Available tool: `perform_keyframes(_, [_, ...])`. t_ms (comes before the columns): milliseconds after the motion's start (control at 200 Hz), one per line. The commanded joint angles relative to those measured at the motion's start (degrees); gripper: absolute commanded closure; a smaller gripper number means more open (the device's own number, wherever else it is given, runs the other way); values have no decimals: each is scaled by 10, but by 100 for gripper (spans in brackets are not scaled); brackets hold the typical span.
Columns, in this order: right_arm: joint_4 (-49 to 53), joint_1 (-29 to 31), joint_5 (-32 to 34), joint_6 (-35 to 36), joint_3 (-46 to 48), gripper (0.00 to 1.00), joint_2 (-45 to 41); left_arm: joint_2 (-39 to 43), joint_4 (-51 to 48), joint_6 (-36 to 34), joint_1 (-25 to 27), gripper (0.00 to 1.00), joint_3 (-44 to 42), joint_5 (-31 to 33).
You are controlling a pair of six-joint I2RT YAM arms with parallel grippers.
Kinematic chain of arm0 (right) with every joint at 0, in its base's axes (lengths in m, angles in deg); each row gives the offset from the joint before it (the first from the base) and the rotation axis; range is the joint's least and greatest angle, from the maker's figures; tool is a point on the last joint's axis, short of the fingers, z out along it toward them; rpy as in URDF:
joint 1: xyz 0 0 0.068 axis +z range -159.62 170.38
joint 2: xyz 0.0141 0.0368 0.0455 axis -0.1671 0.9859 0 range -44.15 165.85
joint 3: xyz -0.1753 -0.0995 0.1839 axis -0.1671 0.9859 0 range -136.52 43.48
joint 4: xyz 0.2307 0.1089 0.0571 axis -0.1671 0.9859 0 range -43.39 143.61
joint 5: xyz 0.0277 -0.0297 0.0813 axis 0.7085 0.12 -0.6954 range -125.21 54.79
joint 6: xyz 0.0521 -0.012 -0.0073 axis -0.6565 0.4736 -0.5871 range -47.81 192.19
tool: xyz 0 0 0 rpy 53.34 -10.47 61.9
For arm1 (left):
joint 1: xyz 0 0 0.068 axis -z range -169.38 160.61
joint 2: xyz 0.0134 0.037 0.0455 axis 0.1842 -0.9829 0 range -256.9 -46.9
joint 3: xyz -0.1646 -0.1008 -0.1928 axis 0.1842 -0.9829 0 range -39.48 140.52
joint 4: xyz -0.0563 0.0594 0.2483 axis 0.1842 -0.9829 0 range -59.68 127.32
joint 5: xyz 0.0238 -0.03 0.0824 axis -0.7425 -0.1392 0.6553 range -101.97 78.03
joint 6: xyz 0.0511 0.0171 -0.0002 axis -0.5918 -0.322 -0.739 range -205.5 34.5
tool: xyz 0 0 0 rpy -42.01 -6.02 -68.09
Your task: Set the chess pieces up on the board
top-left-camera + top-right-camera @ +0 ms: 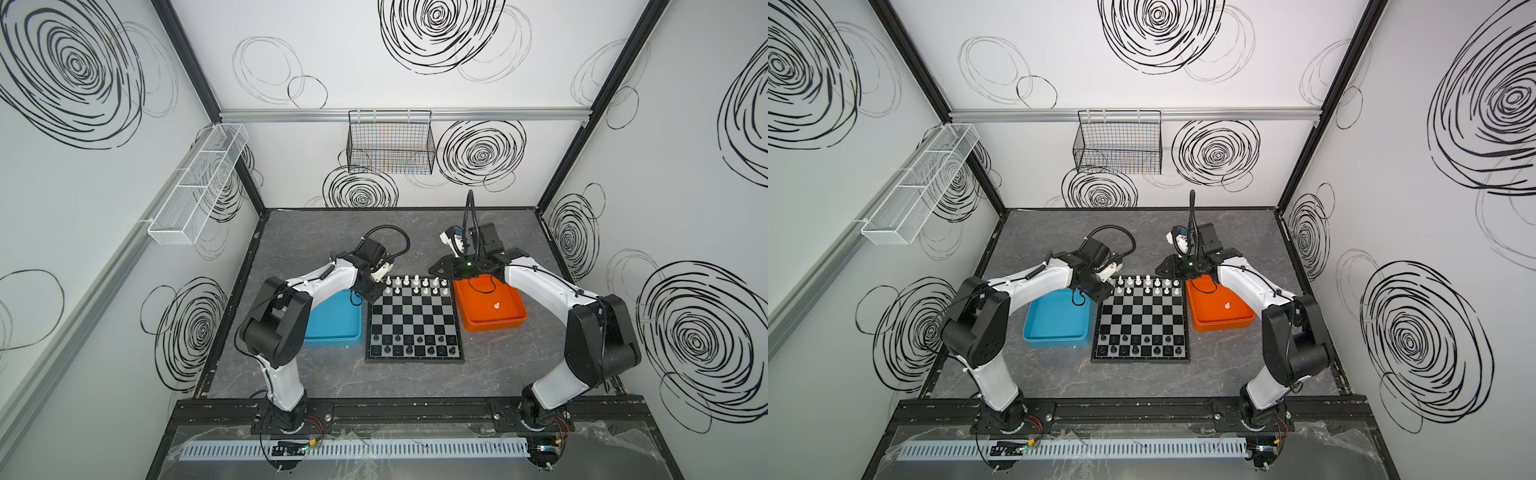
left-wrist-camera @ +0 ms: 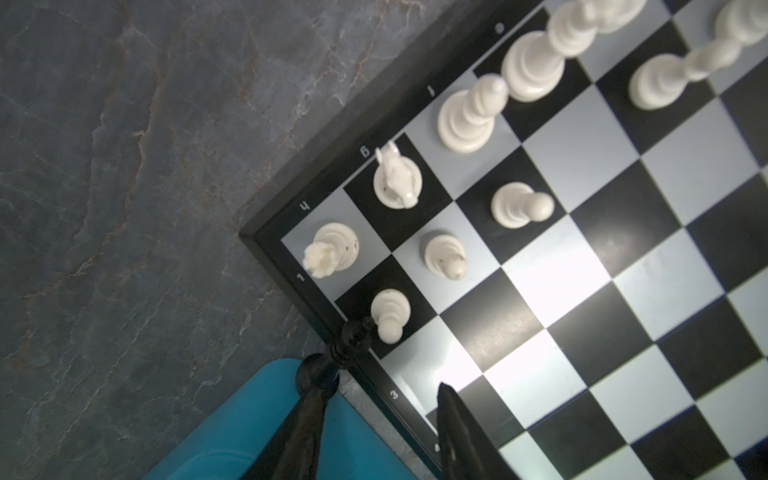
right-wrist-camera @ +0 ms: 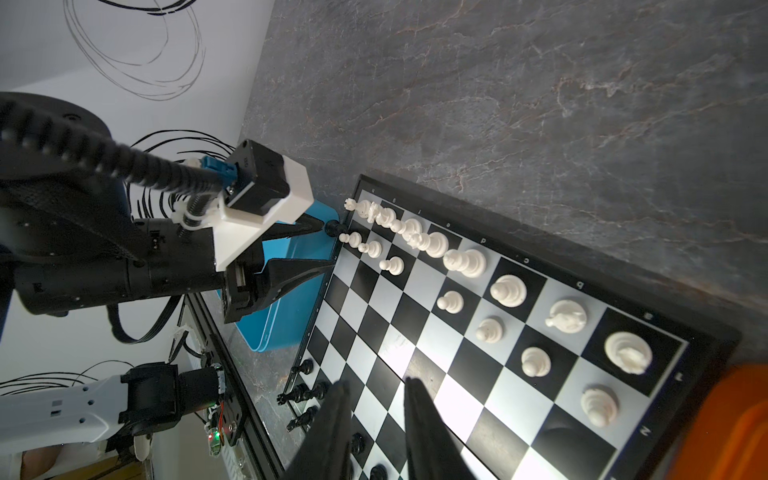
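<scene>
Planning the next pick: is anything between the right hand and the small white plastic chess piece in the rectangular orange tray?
Nothing visible does. The small white plastic chess piece sits alone in the rectangular orange tray; the right hand hangs open over the black-and-grey chessboard's far corner beside it.

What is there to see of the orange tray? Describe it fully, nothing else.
The orange tray is a shallow rectangular bin with rounded corners and a raised rim, smooth like plastic. It sits flat on the grey marbled table, just right of the board; contact cannot be told. One small white chess piece rests inside. The right arm reaches over its far end.
</scene>
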Motion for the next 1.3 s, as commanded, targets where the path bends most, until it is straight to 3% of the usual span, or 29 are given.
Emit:
perform_keyframes(0, [7, -4, -8, 14, 5, 73, -10, -19, 6, -12, -5, 51, 11, 18])
perform_keyframes(525, [15, -12, -1, 16, 5, 73, -12, -38, 38, -9, -51, 52, 9, 3])
perform_keyframes(1296, [19, -12, 12, 7, 4, 74, -18, -103, 52, -24, -61, 55, 35, -39])
